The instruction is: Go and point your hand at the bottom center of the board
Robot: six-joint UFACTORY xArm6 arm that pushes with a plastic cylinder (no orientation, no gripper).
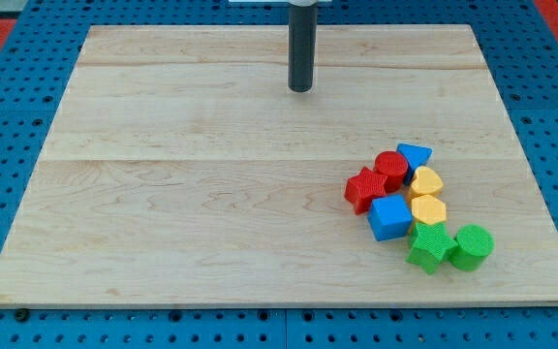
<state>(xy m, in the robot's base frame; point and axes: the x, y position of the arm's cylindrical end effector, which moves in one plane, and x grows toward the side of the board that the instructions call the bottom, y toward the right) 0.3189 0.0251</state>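
Nearest the camera, the wooden tabletop [211, 262] shows bare grain along its near edge, the middle of which is the spot the task names. At the near right sits a tight cluster: a green star-like block [428, 247] and a green cylinder [473, 246], then a blue cube [389, 217], two yellow blocks [427, 209] [425, 181], a red star-like block [364, 188], a red cylinder [390, 169] and a blue triangular block [415, 154]. My tip [301, 90] rests far off, near the far centre, well apart from every block. The arm carries no pincer, only the rod.

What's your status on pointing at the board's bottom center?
My tip sits near the view's top center. Bottom center of the board not reached. Block cluster lies at the view's lower right, off the straight path.
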